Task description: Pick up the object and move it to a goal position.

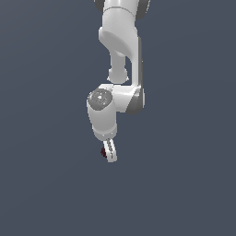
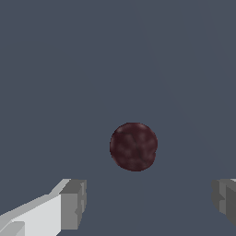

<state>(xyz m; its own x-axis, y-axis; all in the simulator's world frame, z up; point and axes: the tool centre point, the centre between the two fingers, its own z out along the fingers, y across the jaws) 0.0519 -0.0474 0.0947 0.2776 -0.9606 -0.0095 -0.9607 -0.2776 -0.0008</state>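
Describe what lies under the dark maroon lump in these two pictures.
Under the maroon lump only plain grey-blue surface shows, with no mark or other thing around it. The patch directly beneath it is covered. The gripper stands open, its fingers apart from the lump.

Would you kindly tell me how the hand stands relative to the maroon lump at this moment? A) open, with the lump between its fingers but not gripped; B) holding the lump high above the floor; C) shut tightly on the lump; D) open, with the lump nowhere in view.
A: in the wrist view the maroon lump sits free in the wide gap of the open hand, neither grey pad touching it.
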